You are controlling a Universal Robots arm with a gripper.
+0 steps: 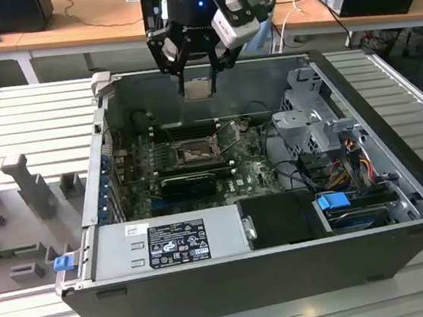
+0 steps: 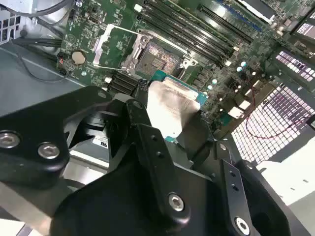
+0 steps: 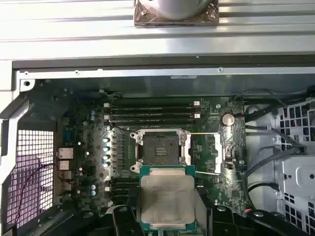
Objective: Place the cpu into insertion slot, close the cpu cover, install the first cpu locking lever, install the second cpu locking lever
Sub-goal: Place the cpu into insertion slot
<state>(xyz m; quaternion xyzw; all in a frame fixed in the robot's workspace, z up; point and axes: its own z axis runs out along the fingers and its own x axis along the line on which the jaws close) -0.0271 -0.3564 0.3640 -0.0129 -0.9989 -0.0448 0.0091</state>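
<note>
My gripper (image 1: 198, 82) hangs above the open computer case (image 1: 99, 179), shut on the cpu (image 1: 200, 88), a flat square chip with a tan-grey metal face. In both wrist views the cpu (image 3: 167, 196) (image 2: 172, 105) sits between the black fingers (image 2: 143, 93) and floats clear of the board. Below it lies the insertion slot (image 3: 161, 148) (image 2: 160, 56) (image 1: 196, 154), dark and bare with a silvery rim. The cpu cover (image 3: 209, 152) (image 2: 109, 46) is swung open beside the slot. Thin lever wires (image 3: 204, 133) stand raised near the cover.
A long black expansion card (image 1: 187, 182) lies in front of the slot, and memory slots (image 3: 152, 110) lie behind it. The power supply (image 1: 171, 239) fills the case's front. A drive cage (image 1: 315, 127) with cables stands at the exterior view's right. A grey moulded tray (image 1: 25, 195) lies at its left.
</note>
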